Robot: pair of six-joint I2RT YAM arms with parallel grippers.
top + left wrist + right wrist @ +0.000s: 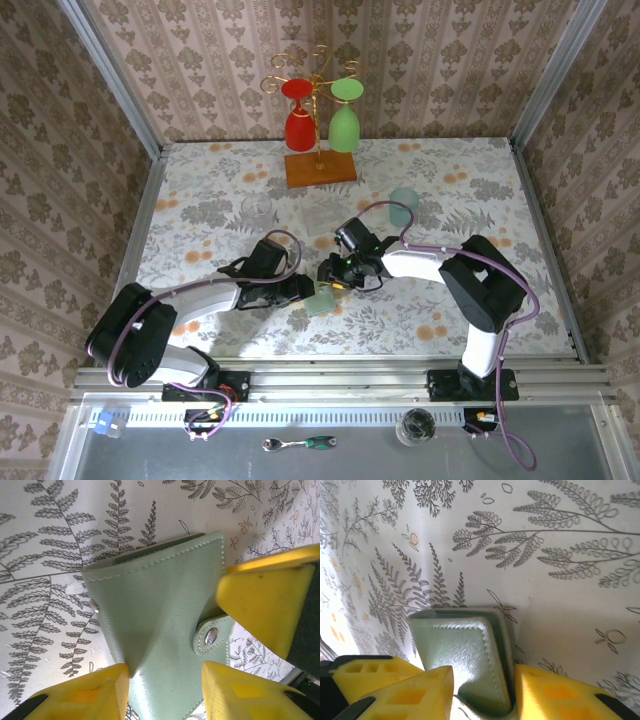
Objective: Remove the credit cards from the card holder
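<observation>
Start at the near edge: both arms reach in over the surface [450, 200] and meet at the card holder [322, 301], a little right of centre. Your left gripper [303, 291] comes at it from the left, fingers narrowed onto its near end, and in the left wrist view green leather touches both of them. Your right gripper [336, 279] comes from the far right, fingers closed in on a corner. I'd say the holder is pinched at both ends and tilted.

Its body runs away from the left fingers. The snap strap [212, 636] is fastened on its right edge, just beside a right finger, so the right arm is nearer to open it. The left wrist view gives you that strap, while the right wrist view gives you the stacked edge layers. I judge the credit cards are shut inside. Farther back, a teal cup [404, 205] stands well apart.
</observation>
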